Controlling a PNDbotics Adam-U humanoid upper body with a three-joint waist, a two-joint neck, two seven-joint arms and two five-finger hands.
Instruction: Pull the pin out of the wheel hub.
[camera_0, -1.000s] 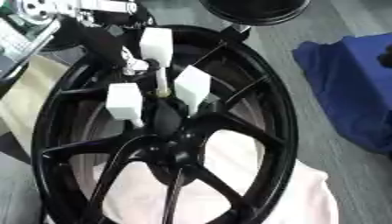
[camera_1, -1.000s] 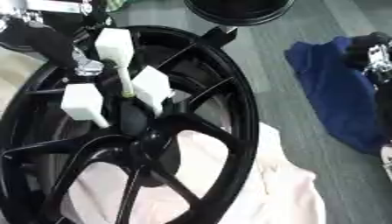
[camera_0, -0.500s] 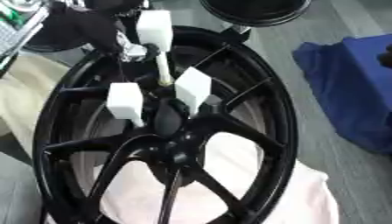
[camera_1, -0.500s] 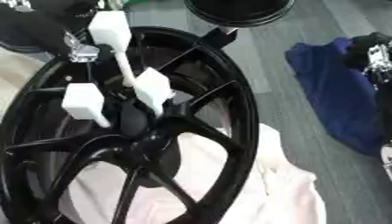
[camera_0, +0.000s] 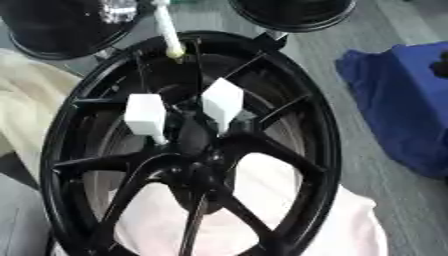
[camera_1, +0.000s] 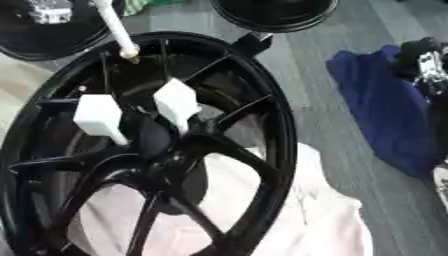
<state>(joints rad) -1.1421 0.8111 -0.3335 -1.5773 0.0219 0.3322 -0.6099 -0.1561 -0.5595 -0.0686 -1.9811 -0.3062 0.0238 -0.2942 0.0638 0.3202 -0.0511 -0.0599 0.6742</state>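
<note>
Your black wheel (camera_0: 289, 125) lies flat on a pale cloth (camera_0: 289, 215), spokes meeting at the hub (camera_0: 197, 137) near the centre of both views.

The pin (camera_0: 166, 30) is clear of the hub. It is a slim white rod with a yellowish tip, tilted, its tip above the wheel's far rim and its upper end running off the top edge of the view.

Two white blocks on thin stems sit in the hub: one (camera_0: 144, 115) on the left, one (camera_0: 222, 102) just beside it on the right. They stand apart from the pin.

One of your hands can be made out at the right edge of the right eye view. You cannot tell what grasps the pin, since its upper end is cut off.

A blue cloth (camera_0: 402, 105) lies well apart, to the right of the wheel. Two more dark round objects (camera_0: 293, 12) sit beyond the far rim.
</note>
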